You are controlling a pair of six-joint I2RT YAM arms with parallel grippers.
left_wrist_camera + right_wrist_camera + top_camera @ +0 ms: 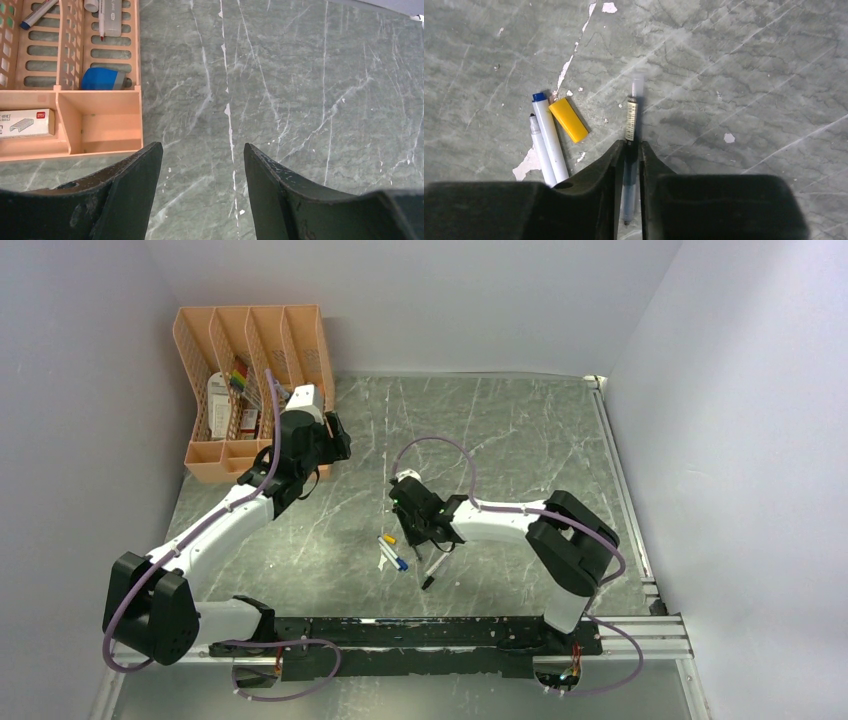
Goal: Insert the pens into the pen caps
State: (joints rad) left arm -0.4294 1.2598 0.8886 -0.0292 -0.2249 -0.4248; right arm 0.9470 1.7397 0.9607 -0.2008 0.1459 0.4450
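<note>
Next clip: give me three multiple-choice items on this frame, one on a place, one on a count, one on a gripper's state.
1. Where is the yellow cap?
A. Lying loose on the table beside the white pens.
B. Fitted on a pen's tip.
C. Standing upright at the table's far edge.

2. How many white pens lie by it?
A. One.
B. Two.
C. Four.

3. How does the right gripper stand?
A. Wide open over bare table.
B. Closed on the barrel of the labelled pen.
C. Closed on the yellow cap.

Key:
1 A, the cap lies flat next to the white barrels.
2 B, two white barrels lie side by side.
3 B, the fingers sit tight on either side of that pen.
</note>
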